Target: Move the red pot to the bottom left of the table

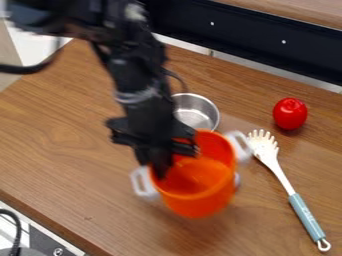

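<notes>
In the camera view, the black gripper (pixel 160 162) hangs down at the upper left rim of the orange-red pot, shut on its wall. The red pot (pixel 199 197) has light grey handles and is tilted, its open mouth turned toward the upper left. It is right of the table's middle, and its edges are blurred. Part of the rim is hidden by the gripper. The wooden table (pixel 67 145) shows on the left, down to its lower left edge.
A small metal bowl (pixel 196 111) stands just behind the pot, partly covered by the arm. To the right are a red tomato-like object (pixel 290 114) and a white spaghetti server (pixel 284 177) with a blue-grey handle. A stove part (pixel 41 240) borders the lower left edge.
</notes>
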`<state>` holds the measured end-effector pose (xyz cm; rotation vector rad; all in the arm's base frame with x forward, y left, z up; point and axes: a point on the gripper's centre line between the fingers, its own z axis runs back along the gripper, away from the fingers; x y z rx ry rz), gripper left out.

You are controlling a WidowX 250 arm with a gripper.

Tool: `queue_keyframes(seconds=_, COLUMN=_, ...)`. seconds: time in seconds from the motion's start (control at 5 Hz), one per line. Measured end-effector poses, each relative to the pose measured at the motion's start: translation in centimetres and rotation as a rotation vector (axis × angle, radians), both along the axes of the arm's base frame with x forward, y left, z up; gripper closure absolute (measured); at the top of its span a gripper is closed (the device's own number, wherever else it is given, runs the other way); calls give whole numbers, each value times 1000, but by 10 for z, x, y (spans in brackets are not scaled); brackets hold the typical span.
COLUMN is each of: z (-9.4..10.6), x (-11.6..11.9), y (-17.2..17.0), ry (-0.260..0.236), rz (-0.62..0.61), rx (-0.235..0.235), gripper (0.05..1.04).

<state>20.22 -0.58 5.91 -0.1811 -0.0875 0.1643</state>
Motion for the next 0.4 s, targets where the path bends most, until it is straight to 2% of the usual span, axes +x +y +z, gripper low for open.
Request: queue_keyframes(seconds=0.4, z=13, x=16, y=90, ry=-61, rz=188, rx=89, gripper=1028)
